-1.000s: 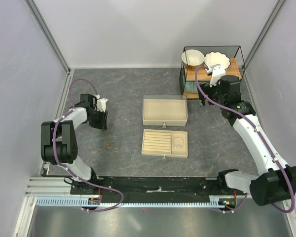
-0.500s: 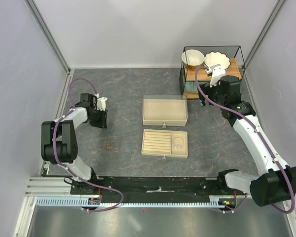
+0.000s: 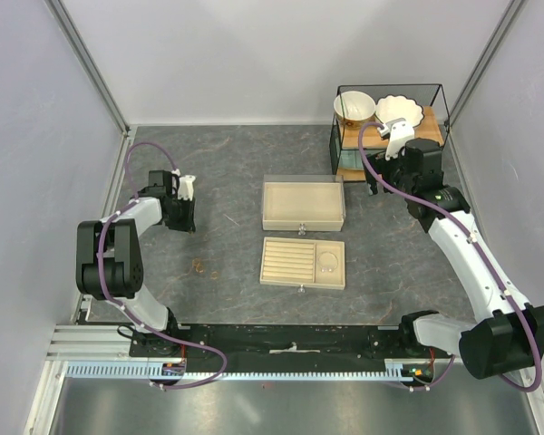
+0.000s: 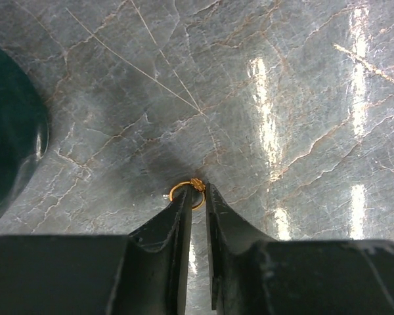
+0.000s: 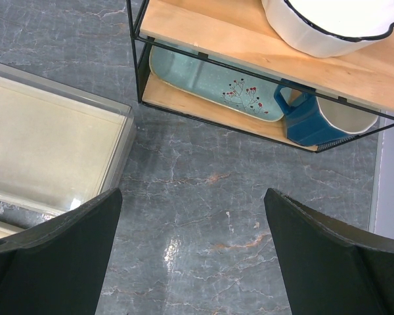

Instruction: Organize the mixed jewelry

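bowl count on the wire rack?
2. Both sit on the wire rack, top shelf: a cream bowl at left and a white scalloped bowl right of it. The lower shelf is partly hidden.

Robot test cell in a lab, seen from above.

One white-and-black robot arm on the left [image 3: 109,249] and another on the right [image 3: 462,245] are bolted to a metal rail [image 3: 290,349] at the near edge of a grey marble-patterned table top [image 3: 227,172], with purple cables [image 3: 150,149] looping along them. Plain pale panels [image 3: 281,54] held in bare aluminium posts [image 3: 88,63] wall the table in on three sides, like a booth. The few things on it look like staged props: a beige lidded box [image 3: 303,205], a beige slotted tray [image 3: 295,263], and a small black wire shelf [image 5: 217,29] with two bowls [image 3: 354,109], a blue mug [image 5: 305,121] and a light blue dish [image 5: 210,82].
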You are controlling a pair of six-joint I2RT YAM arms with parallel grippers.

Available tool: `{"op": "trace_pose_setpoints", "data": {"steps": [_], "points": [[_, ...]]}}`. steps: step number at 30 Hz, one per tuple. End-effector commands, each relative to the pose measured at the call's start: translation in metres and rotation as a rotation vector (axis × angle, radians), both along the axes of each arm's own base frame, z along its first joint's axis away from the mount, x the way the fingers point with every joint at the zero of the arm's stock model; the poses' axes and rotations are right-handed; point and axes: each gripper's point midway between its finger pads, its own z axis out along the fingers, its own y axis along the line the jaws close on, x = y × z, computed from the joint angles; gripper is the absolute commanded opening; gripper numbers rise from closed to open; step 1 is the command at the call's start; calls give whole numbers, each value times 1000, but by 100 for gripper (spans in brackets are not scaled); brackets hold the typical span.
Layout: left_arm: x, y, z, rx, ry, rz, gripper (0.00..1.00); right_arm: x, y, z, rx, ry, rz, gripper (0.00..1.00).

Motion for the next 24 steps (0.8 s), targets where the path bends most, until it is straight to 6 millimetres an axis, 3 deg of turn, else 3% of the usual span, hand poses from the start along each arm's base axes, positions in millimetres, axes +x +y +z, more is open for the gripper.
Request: {"op": "trace_pose_setpoints", "data": {"steps": [1, 14, 19, 24], "points": [[-4, 0, -4, 7, 2, 12, 20, 1, -1, 10, 1, -44, -8, 98], [-16, -11, 11, -38, -23, -71, 4, 1, 0, 9, 4, -41, -7, 98], [-19, -32, 34, -137, -83, -149, 1, 0, -1, 10, 0, -45, -8, 98], [-36, -65, 57, -310, -115, -292, 2, 0, -2, 7, -2, -39, -11, 98]]}}
